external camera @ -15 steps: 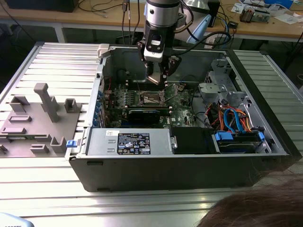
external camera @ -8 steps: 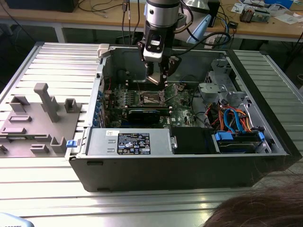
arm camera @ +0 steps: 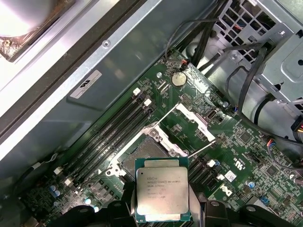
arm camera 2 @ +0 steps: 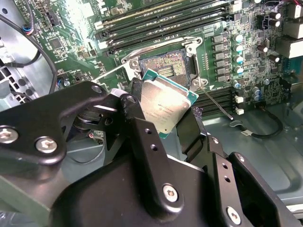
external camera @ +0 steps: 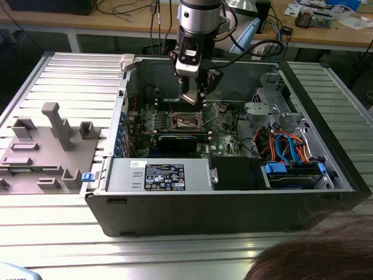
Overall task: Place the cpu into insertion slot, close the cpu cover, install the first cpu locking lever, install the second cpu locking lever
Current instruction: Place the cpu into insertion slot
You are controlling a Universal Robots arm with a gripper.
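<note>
My gripper (external camera: 195,96) hangs inside the open computer case, shut on the cpu (arm camera: 161,196), a flat silver-topped square chip with a green edge. In both wrist views the chip is gripped by two opposite edges between the black fingers (arm camera 2: 142,137). It hovers above the insertion slot (arm camera: 142,156), a dark square socket with a silvery rim on the green board, and does not touch it. The socket (arm camera 2: 163,64) stands open and bare. The cpu cover (arm camera: 191,120) is flipped open beside the socket. Two thin locking levers (arm camera: 203,147) stick up, unlatched.
Long black memory slots (arm camera: 109,137) run beside the socket. A black graphics card (external camera: 178,142) sits nearer the case front, with the power supply (external camera: 163,175) and a drive cage with blue and orange cables (external camera: 285,149). A grey fixture (external camera: 55,125) stands on the exterior view's left. A person's hair (external camera: 315,262) is in front.
</note>
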